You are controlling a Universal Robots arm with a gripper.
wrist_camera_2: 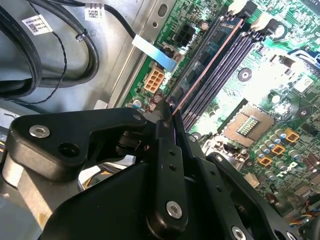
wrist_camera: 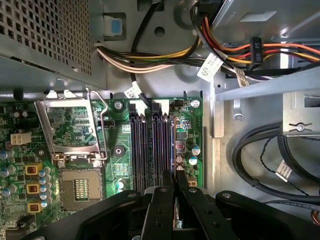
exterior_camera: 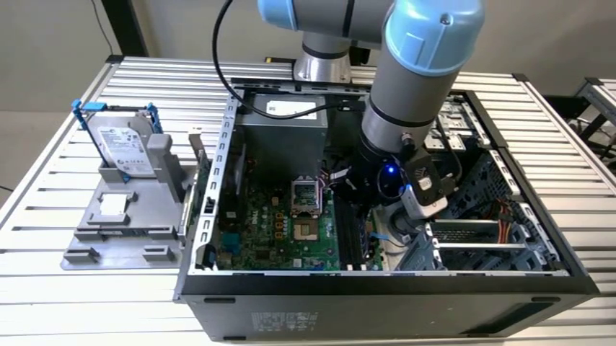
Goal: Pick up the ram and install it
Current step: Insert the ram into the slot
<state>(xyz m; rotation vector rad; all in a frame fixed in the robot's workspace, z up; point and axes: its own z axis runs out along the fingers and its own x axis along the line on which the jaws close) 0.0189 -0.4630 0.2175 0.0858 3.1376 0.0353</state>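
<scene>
Slatted table [exterior_camera: 77,281] bears computer case [exterior_camera: 385,303], grey fixture [exterior_camera: 120,223].

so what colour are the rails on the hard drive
Blue, seen best in the exterior view: the rails frame the silver hard drive.

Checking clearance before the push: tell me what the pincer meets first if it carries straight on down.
Probably the memory slots. The pincer, shut on the ram, points at the motherboard, with the ram's edge lying along a slot. Whether it already touches is unclear.
</scene>
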